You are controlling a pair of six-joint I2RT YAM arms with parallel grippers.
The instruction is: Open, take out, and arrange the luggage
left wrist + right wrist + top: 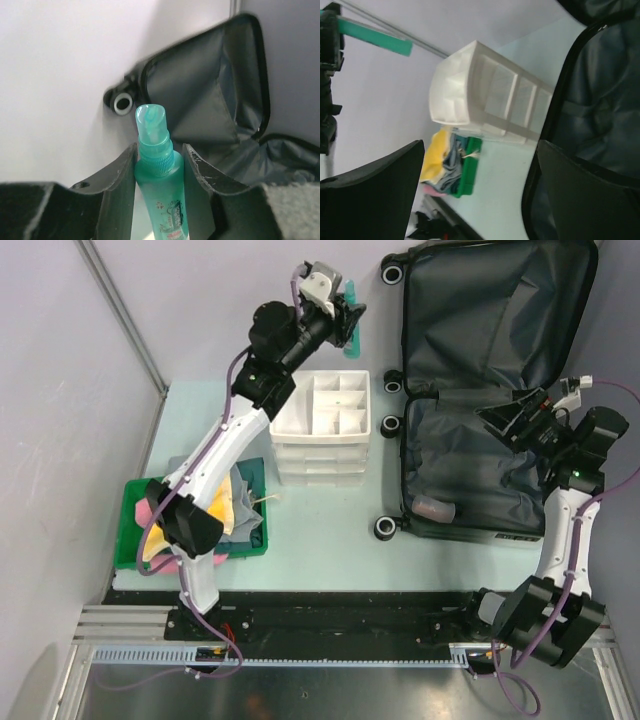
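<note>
Rail: the two arm bases stand on a black rail (330,625) along the near table edge.
Green tray: a flat green tray (128,540) lies at the near left of the table. It holds a heap of cloth (240,505) in yellow, pink, grey and blue, and the left arm crosses above it.
Right gripper: the right gripper (497,420) hangs over the near half of the luggage and faces left toward the drawer box.
Right fingers: the dark fingers (375,195) are spread wide with nothing between them.
Drawer box: a white compartmented drawer box (322,425) stands mid-table, just left of the luggage. Its top sections show no contents.
Luggage: the luggage (490,310) lies open on the right of the table, with its dark grey lining showing.
Luggage halves: the near half lies flat. The far half rises against the back wall.
Wheels: black wheels (385,528) line the left edge of the luggage, facing the drawer box.
Item inside: a small pale pinkish thing (435,508) rests in the near left corner of the flat half. What it is cannot be told.
Left gripper: the left gripper (159,147) is raised at the far end, beyond the drawer box and left of the luggage's upright half.
Left fingers: the fingers (117,175) are clamped on a teal spray bottle (157,190). Its cap sticks out past the fingertips.
</note>
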